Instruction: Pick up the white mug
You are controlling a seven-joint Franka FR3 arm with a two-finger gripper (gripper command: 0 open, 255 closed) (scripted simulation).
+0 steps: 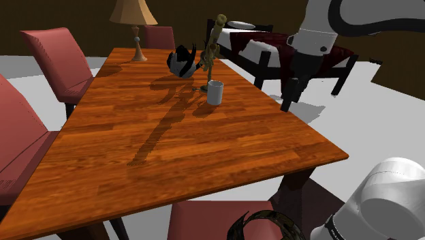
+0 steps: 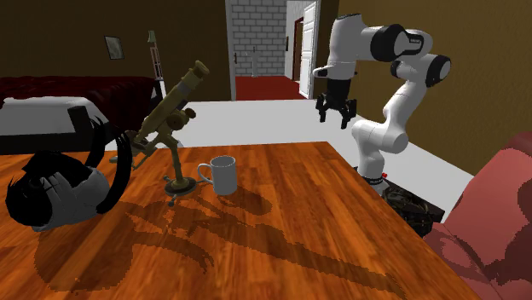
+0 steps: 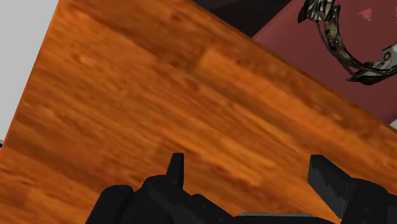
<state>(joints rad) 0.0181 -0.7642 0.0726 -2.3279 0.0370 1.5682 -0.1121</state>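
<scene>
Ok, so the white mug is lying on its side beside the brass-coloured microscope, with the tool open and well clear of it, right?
Not quite: the white mug stands upright, as the second exterior view shows. It is beside the brass-coloured microscope, with the tool open and well clear of it.

place: home, dining room with a bed close by | evidence: long orange-brown wooden plank table (image 1: 170, 157) | red padded chairs (image 1: 58, 58) around it | tan-shaded table lamp (image 1: 134, 17) | dark-framed bed with white pillows (image 1: 259, 48) | small framed picture (image 2: 112, 47) on brown wall | white panelled door (image 2: 309, 51)
</scene>
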